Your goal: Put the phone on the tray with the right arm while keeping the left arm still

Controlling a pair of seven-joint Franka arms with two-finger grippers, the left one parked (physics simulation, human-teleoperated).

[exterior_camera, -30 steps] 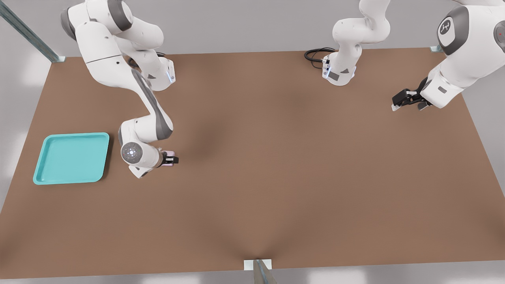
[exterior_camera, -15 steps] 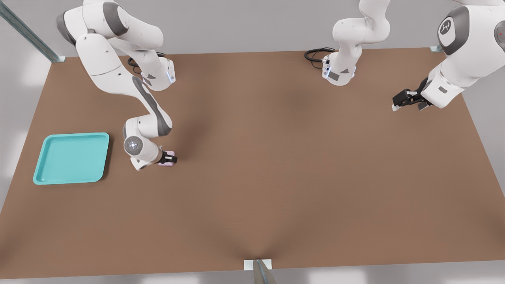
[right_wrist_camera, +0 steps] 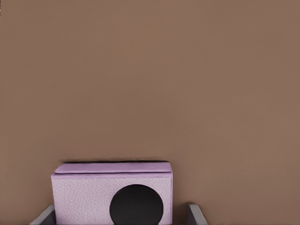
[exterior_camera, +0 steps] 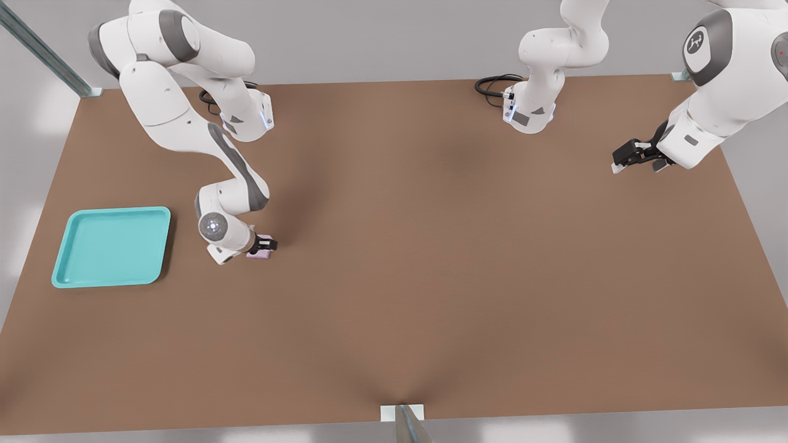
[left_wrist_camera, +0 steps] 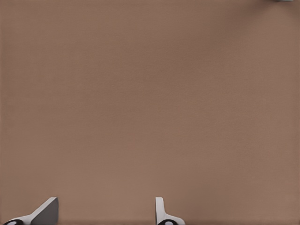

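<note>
Brown table bare around it, we see the gripper (exterior_camera: 266, 245) left of centre, jaws wide astride the phone (exterior_camera: 260, 253), which we judge light, rigid, slick-sided; tray (exterior_camera: 64, 280) waits left.

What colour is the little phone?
Pale pink-lilac, with a round black lens; the phone shows best in the right wrist view, between the gripper fingers.

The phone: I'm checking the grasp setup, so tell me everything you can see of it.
The phone is a small pale pink-lilac block with a faintly textured face and one round black lens showing. It lies on the brown table, to the front view's right of the turquoise tray and apart from it. The right arm's pincer is down at it, one finger on either side; contact cannot be judged.
</note>
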